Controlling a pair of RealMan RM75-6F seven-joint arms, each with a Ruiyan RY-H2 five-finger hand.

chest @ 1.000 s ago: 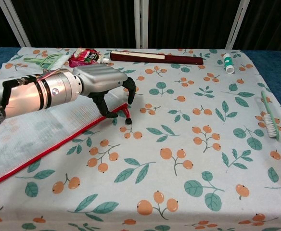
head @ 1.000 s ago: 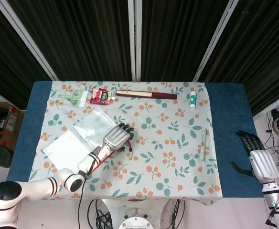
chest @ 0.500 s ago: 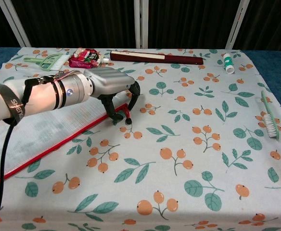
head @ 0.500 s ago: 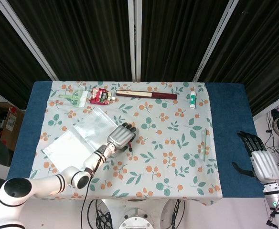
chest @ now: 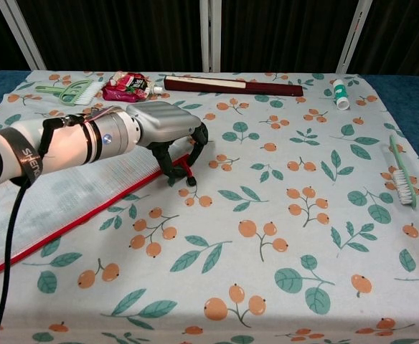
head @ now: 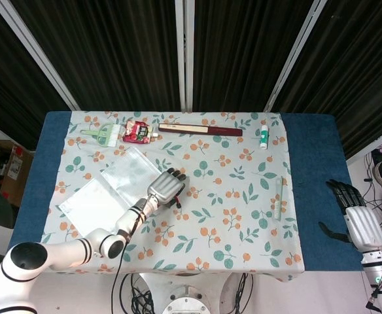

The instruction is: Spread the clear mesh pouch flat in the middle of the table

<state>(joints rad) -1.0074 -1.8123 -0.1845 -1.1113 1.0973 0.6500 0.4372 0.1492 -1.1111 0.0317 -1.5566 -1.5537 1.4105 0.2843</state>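
The clear mesh pouch point(head: 109, 188) with a red zipper edge point(chest: 80, 218) lies flat on the left half of the floral tablecloth point(head: 230, 216). My left hand point(head: 167, 188) is over its right corner. In the chest view the left hand point(chest: 168, 129) curls its fingers down around the red zipper end point(chest: 188, 168), with the thumb on the red edge. Off the table's right side, my right hand point(head: 353, 217) hangs with its fingers apart, holding nothing.
Along the far edge lie a green brush point(head: 102, 133), a red snack packet point(head: 137, 131), a long dark red box point(head: 200, 129) and a small white tube point(head: 264, 137). A green toothbrush point(head: 279, 199) lies near the right edge.
My left hand has come down and slid slightly right onto the pouch's corner, and its fingers have drawn in around the red zipper end. The right hand has barely moved.
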